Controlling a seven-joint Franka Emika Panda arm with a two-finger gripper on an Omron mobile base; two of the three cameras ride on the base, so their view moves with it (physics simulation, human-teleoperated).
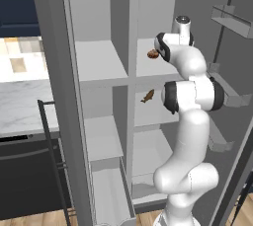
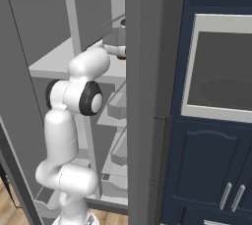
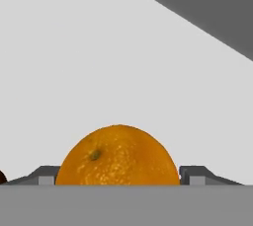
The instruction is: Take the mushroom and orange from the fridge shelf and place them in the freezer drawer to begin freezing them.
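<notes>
The orange is sitting right in front of the hand camera, low in the hand view, resting on the pale fridge shelf with the shelf's far edge running diagonally across the upper right. The tool is straddling it: one dark fingertip is showing just left of the fruit and one just right, each flush against it with no gap showing, so the jaws look closed on it. At the far lower left edge of the hand view a dark sliver is peeking in; it may be the mushroom, but too little is showing to tell.

In the left base view the mushroom is lying as a small brown lump on the fridge shelf, just beside the robot's wrist, toward the shelf's left edge. One level down an elongated dark brown piece is lying on a lower shelf; it is no part of the job. The freezer drawer is standing pulled out at the bottom of the narrower column, nothing visible in it.

So, by the look of it, the step in hand is the pick of the orange, and neither item has reached the drawer. The next move is calling for a squeeze across the fruit's widest part, centred so the round skin isn't slipping out, then a lift clear of the shelf.
</notes>
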